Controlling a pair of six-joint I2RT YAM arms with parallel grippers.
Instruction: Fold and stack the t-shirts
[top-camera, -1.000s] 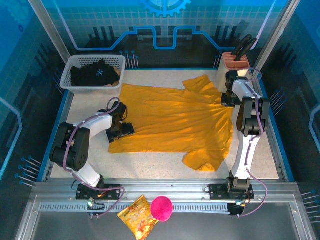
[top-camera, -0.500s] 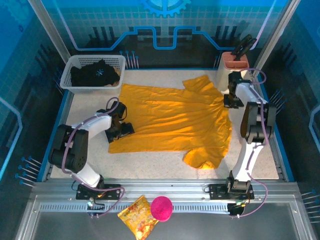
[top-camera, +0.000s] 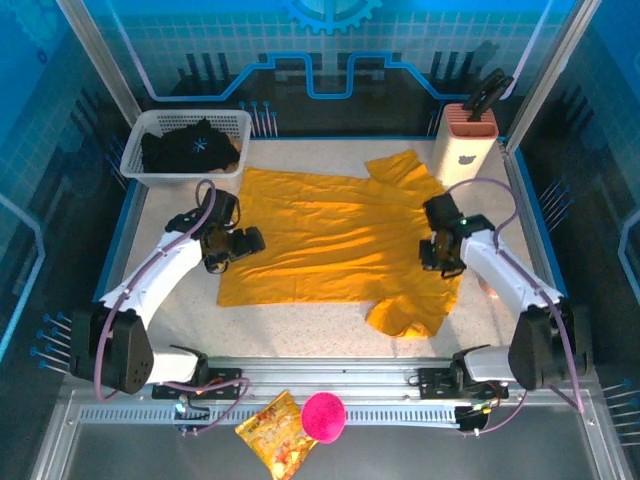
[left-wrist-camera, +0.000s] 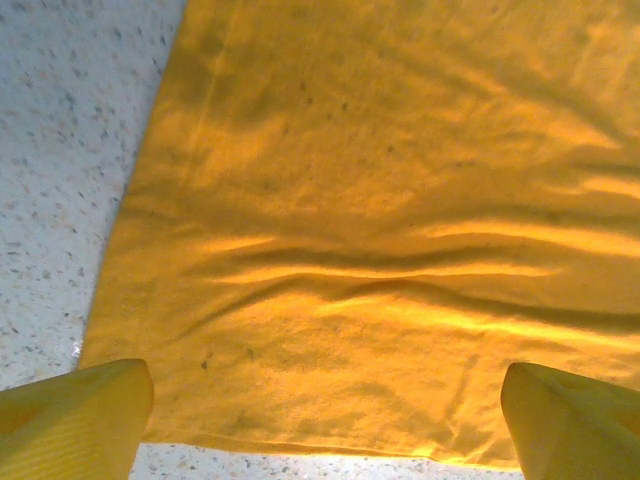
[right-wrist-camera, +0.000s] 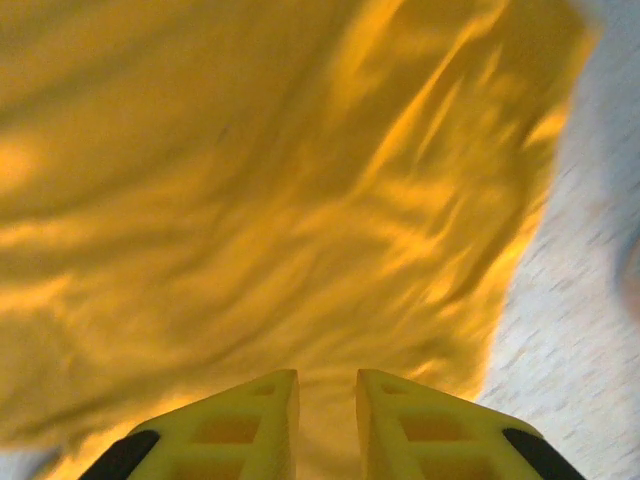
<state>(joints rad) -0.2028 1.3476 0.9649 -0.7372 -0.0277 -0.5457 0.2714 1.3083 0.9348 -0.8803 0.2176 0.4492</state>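
Observation:
The mustard-orange t-shirt (top-camera: 340, 235) lies spread flat on the speckled table, sleeves toward the far and near right. The black t-shirt (top-camera: 190, 150), with a small white print, sits bunched in the white basket. My left gripper (top-camera: 243, 241) hovers over the orange shirt's left hem (left-wrist-camera: 300, 440); its yellow fingers (left-wrist-camera: 75, 420) stand wide apart and empty. My right gripper (top-camera: 437, 255) is over the shirt's right side. In the blurred right wrist view it (right-wrist-camera: 327, 385) shows a narrow gap with orange cloth (right-wrist-camera: 300, 200) behind, and nothing pinched.
The white basket (top-camera: 135, 160) stands at the far left corner. A knife block (top-camera: 465, 140) stands at the far right. A snack bag (top-camera: 280, 442) and a pink ball (top-camera: 323, 416) lie on the front ledge below the arm bases.
My right arm swung from the far right edge by the knife block inward over the shirt, and its jaws parted a little. The left arm rose, lifting its gripper above the hem.

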